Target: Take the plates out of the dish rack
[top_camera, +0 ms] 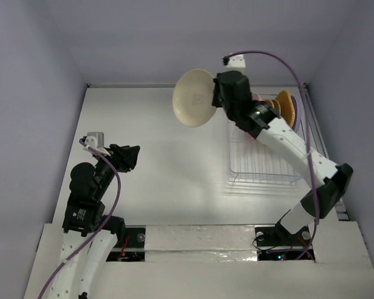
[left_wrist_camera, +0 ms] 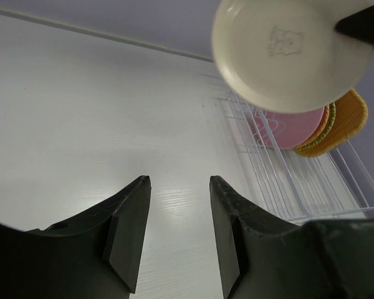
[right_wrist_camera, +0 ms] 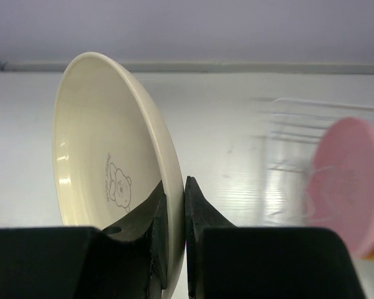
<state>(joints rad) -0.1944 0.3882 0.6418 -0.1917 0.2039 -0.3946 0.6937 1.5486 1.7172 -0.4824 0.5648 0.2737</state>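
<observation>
My right gripper (top_camera: 214, 97) (right_wrist_camera: 176, 187) is shut on the rim of a cream plate (top_camera: 195, 98) (right_wrist_camera: 106, 162) with a small bear print. It holds the plate on edge in the air, left of the white wire dish rack (top_camera: 262, 168) (left_wrist_camera: 299, 184). The same cream plate (left_wrist_camera: 290, 53) fills the upper right of the left wrist view. A pink plate (left_wrist_camera: 290, 128) (right_wrist_camera: 349, 180) and orange (top_camera: 285, 106) (left_wrist_camera: 352, 115) and yellowish (left_wrist_camera: 320, 136) woven plates stand at the rack's far end. My left gripper (top_camera: 129, 156) (left_wrist_camera: 179, 180) hovers open over the table's left side, with nothing between its fingers.
The white table (top_camera: 168, 156) lies between the two arms. Grey walls close it in at the back and on both sides. A purple cable (top_camera: 287, 62) arcs above the right arm. The rack's near slots (top_camera: 262, 177) hold no plates.
</observation>
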